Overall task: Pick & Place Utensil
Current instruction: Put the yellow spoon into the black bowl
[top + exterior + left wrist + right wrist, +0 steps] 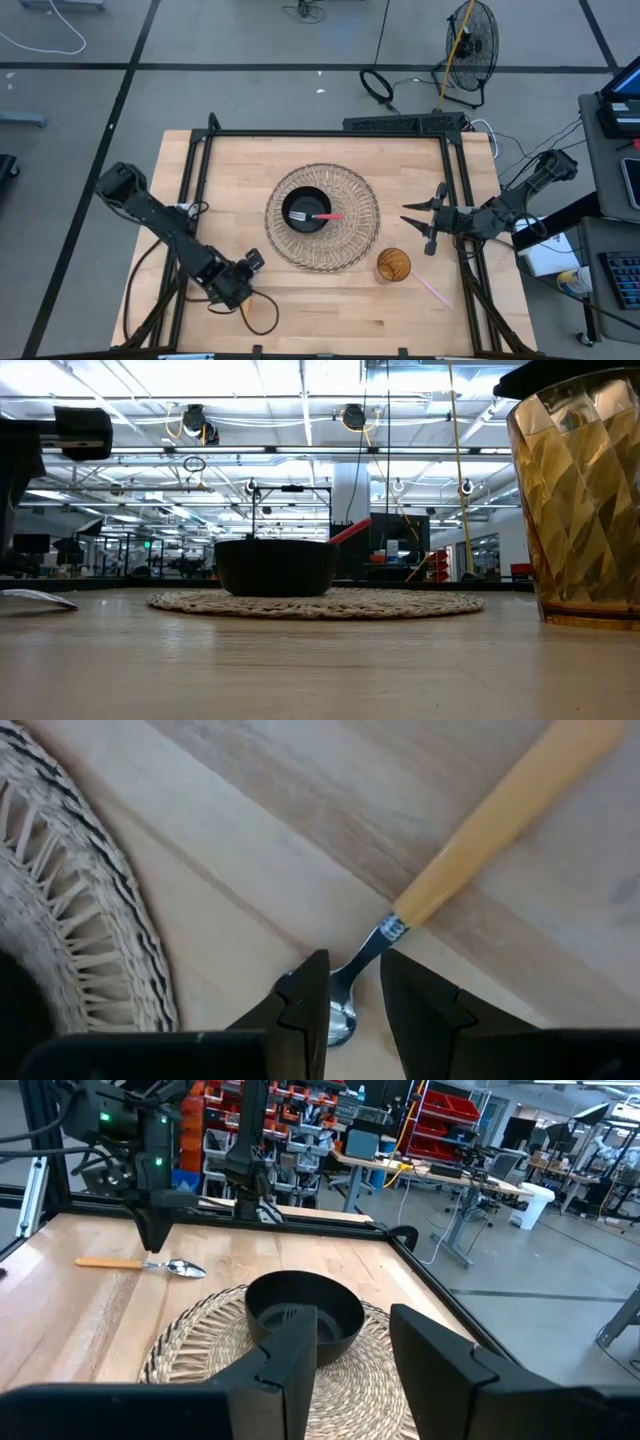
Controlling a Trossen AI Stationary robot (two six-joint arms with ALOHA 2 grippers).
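A spoon with an orange handle [500, 815] lies flat on the wooden table beside the woven mat [90, 920]; its steel neck [365, 955] and bowl [340, 1020] show in the left wrist view. My left gripper [354, 960] is open, pointing down, with one finger on each side of the neck and touching nothing. From the right wrist view it hangs just over the spoon [150, 1266]. A black bowl [308, 210] on the mat holds a red-handled fork [322, 216]. My right gripper [420, 222] waits open near the table's right edge.
An amber glass [393, 265] stands near the mat's near-right side, and a pink utensil [432, 290] lies beside it. A black frame rail [320, 132] borders the table. Bare wood lies between the mat and the near edge.
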